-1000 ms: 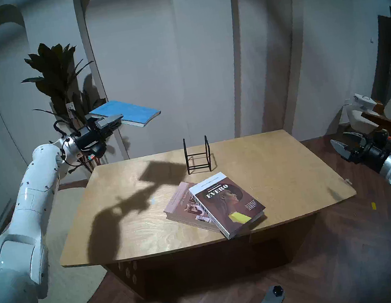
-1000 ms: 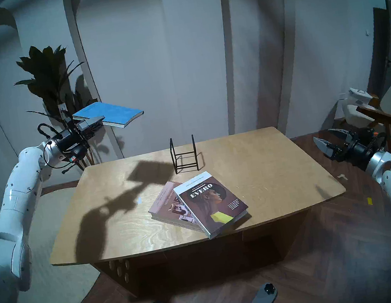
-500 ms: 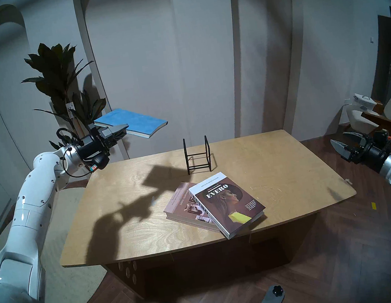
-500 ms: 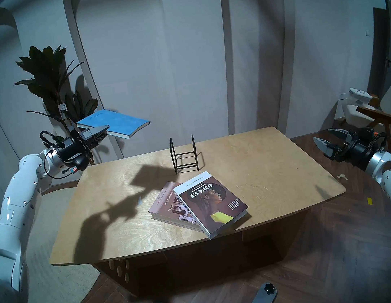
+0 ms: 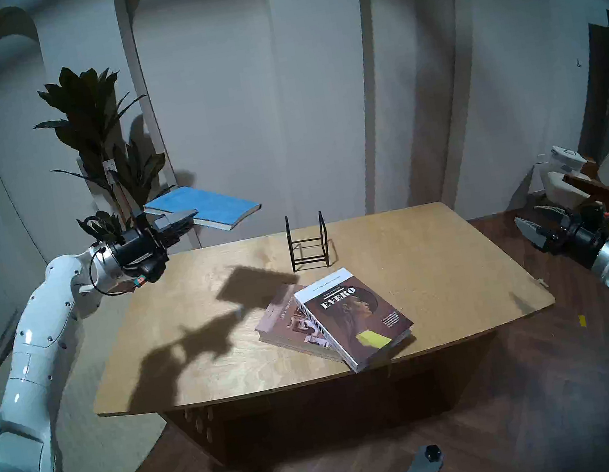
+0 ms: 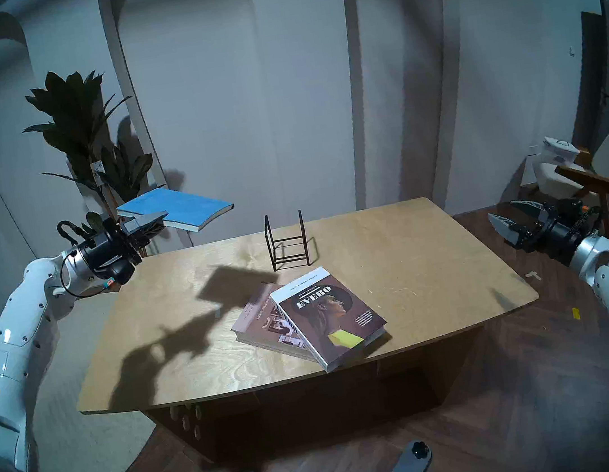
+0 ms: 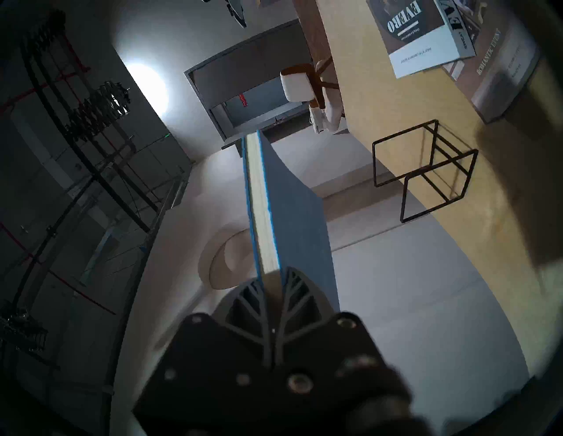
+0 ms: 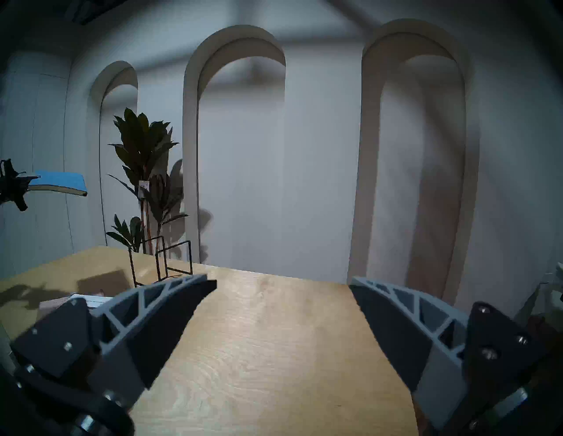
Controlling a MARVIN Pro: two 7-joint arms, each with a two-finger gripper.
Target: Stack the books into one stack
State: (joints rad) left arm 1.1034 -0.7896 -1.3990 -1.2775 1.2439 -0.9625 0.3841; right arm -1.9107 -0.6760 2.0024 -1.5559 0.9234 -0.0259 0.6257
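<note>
While the left hand (image 5: 192, 218) clamps it flat, the blue book (image 5: 207, 211) stretches rightward; right hand (image 5: 530, 231) gapes empty.

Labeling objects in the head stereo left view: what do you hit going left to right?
left gripper shut on the blue book → black wire rack → EVERO book → right gripper, open, off the table's right side. The mauve-brown book overlaps EVERO, so it is left out.

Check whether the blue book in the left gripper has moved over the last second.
Yes. The blue book, clamped in the left gripper, has sunk lower against the plant, closer to the table.
</note>
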